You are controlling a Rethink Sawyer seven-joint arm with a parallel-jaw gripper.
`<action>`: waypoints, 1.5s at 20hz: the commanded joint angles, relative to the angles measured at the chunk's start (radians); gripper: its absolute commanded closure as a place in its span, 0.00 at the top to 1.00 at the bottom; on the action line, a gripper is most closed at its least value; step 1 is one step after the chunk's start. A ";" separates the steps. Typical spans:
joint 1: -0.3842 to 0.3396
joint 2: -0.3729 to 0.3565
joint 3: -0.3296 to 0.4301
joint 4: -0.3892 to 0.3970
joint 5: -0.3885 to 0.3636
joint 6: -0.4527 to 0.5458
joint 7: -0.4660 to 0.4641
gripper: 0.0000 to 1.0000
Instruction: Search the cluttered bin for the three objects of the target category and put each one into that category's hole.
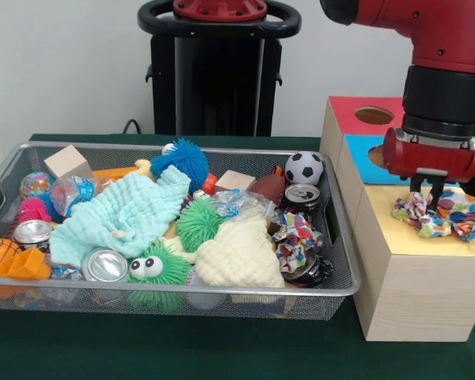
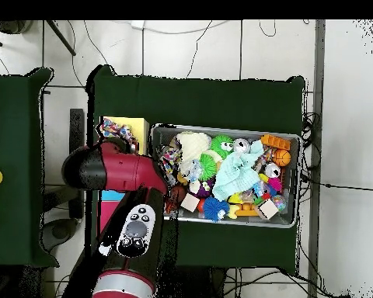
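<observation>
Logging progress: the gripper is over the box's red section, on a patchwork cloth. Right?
Not quite. In the front view the gripper is over the yellow section of the box, not the red section. The rest holds: it is down on the patchwork cloth lying there.

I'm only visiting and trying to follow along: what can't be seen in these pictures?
- Front view: the gripper sinks into the patterned cloth, so its grip is unclear.
- Front view: any hole in the box's yellow section is covered by that cloth.
- Overhead view: the red arm covers part of the box's red and blue sections.
</observation>
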 commanded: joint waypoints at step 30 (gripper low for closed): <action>0.065 0.131 0.023 -0.017 0.154 0.015 0.242 1.00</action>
